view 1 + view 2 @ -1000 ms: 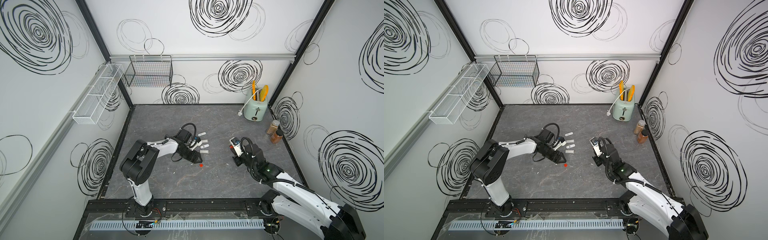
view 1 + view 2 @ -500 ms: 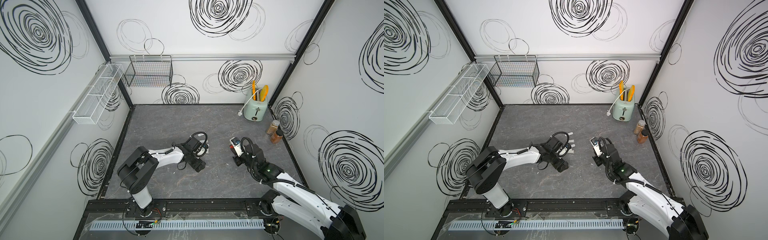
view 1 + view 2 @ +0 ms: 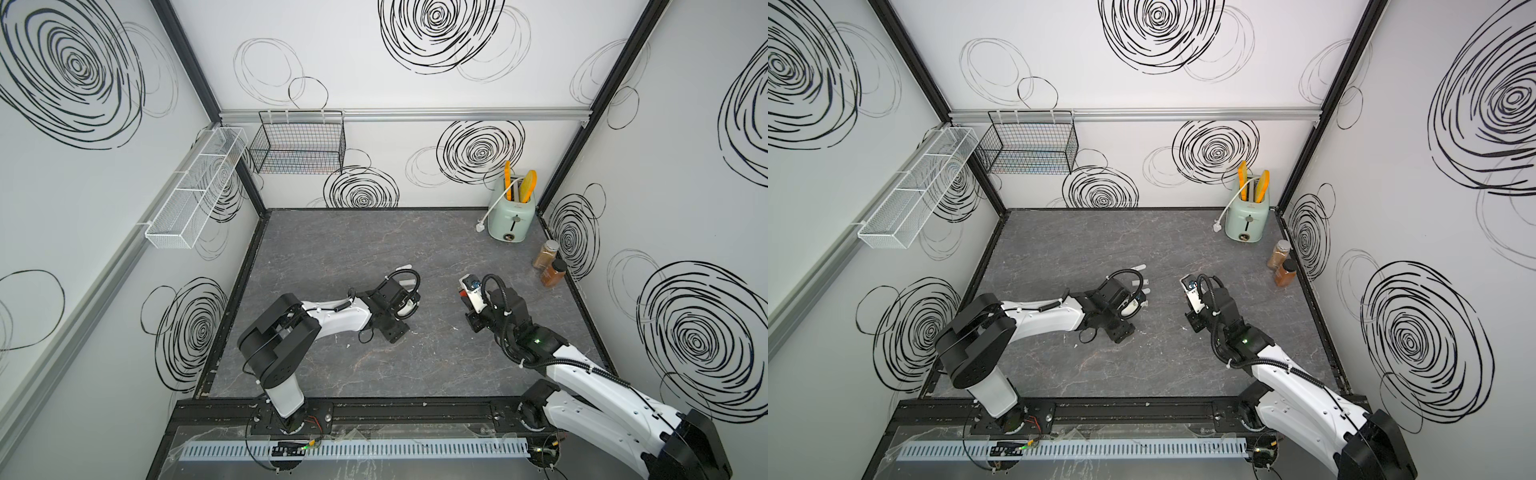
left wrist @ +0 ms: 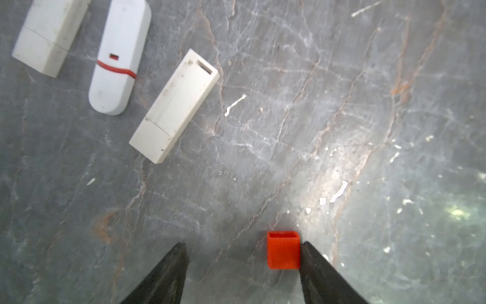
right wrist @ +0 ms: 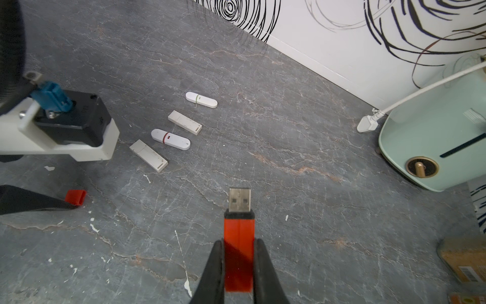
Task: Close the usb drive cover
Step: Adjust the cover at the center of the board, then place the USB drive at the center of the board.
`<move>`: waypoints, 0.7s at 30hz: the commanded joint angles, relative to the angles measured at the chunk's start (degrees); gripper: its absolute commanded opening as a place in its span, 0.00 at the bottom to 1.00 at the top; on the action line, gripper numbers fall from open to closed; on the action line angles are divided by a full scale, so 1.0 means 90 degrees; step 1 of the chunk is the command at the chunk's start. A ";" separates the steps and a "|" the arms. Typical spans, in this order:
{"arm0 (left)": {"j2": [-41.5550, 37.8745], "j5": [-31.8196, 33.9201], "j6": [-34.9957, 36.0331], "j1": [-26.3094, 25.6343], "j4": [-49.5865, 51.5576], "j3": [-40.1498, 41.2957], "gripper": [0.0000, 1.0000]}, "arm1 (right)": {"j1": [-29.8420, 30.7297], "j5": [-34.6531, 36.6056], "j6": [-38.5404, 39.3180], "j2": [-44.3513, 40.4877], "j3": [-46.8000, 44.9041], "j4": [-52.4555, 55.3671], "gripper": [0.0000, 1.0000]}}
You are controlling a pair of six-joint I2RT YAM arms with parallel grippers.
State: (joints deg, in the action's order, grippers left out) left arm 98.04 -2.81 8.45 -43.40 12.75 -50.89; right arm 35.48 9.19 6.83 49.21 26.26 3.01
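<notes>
Red usb drive (image 5: 239, 229) pinched in closed right hand (image 5: 239, 246), long axis straight out, plug pointed outward, red cover (image 4: 283, 250) on desk (image 4: 315, 105) inside wide-open left hand (image 4: 243, 247), touching one finger (image 4: 323, 271), left hand shifted over it since earlier.

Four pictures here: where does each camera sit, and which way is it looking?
Top views: high above the arms' bases, looking down at the table; the left arm and right arm show.
Left wrist: on the left arm, facing down at the red cap; the open left gripper shows.
Right wrist: on the right arm, facing along the table; the right gripper, shut on the red USB drive, shows.
Shared: both wrist views show the red cap and white drives.
</notes>
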 commanded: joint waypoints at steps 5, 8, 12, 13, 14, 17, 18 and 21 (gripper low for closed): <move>-0.0194 0.0242 0.0367 0.0139 -0.0041 0.0281 0.66 | -0.0022 -0.0025 -0.0085 -0.0048 -0.0047 -0.0066 0.00; -0.0320 0.0223 0.0583 0.0209 -0.0055 0.0367 0.64 | -0.0020 -0.0038 -0.0085 -0.0038 -0.0047 -0.0064 0.00; -0.0606 0.0042 0.1018 0.0279 -0.0113 0.0614 0.62 | -0.0016 -0.0061 -0.0085 -0.0028 -0.0047 -0.0085 0.00; -0.0709 -0.0013 0.1151 0.0281 -0.0156 0.0692 0.62 | -0.0022 -0.0056 -0.0085 -0.0019 -0.0048 -0.0090 0.00; -0.0804 -0.0051 0.1257 0.0288 -0.0208 0.0790 0.62 | -0.0017 -0.0067 -0.0085 -0.0018 -0.0056 -0.0085 0.00; -0.0997 -0.0077 0.1488 0.0287 -0.0337 0.1017 0.62 | -0.0019 -0.0102 -0.0100 0.0019 -0.0057 -0.0081 0.00; -0.1019 -0.0088 0.1569 0.0288 -0.0351 0.1049 0.63 | -0.0017 -0.0135 -0.0112 0.0041 -0.0057 -0.0069 0.00; -0.1047 -0.0065 0.1660 0.0275 -0.0343 0.1056 0.64 | -0.0018 -0.0288 -0.0180 0.0196 -0.0047 -0.0018 0.00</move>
State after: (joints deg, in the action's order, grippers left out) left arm 89.56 -2.74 19.88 -41.12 11.20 -42.04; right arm 35.48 8.12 6.70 49.98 26.24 3.01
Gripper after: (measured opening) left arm 0.640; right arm 0.153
